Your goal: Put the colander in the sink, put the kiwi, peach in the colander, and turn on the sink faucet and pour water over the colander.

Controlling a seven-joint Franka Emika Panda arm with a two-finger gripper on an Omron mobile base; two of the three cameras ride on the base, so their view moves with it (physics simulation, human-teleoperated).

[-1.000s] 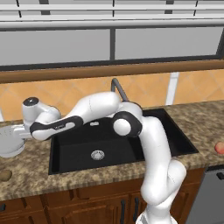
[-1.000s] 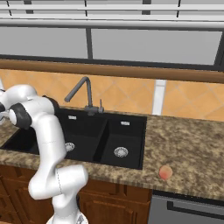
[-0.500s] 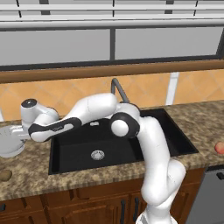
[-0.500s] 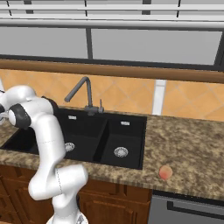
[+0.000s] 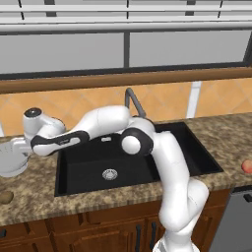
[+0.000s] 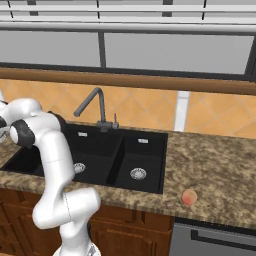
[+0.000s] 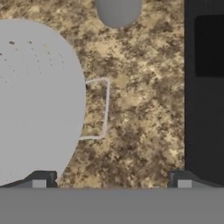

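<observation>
The pale grey perforated colander (image 5: 10, 160) stands on the counter left of the black sink (image 5: 147, 170). My gripper (image 5: 18, 147) hovers at its right rim, open. In the hand view the colander (image 7: 37, 100) is on the left, its thin wire handle (image 7: 105, 109) lies ahead of my spread fingertips (image 7: 41, 180), and my gripper (image 7: 111, 181) holds nothing. The brown kiwi (image 5: 5, 197) lies near the counter's front left edge. The peach (image 6: 189, 197) rests on the counter right of the sink (image 6: 145, 150). The dark faucet (image 6: 95, 106) rises behind the basins.
A grey round object (image 7: 118, 11) stands on the granite just beyond the colander. The sink's black rim (image 7: 203, 87) runs along the right of the hand view. My arm stretches from the base across the large basin. A dishwasher front (image 6: 220, 240) sits below the counter's right end.
My elbow has slid a little to the left and down over the sink. The hand stays by the colander, with the jaws still wide.
</observation>
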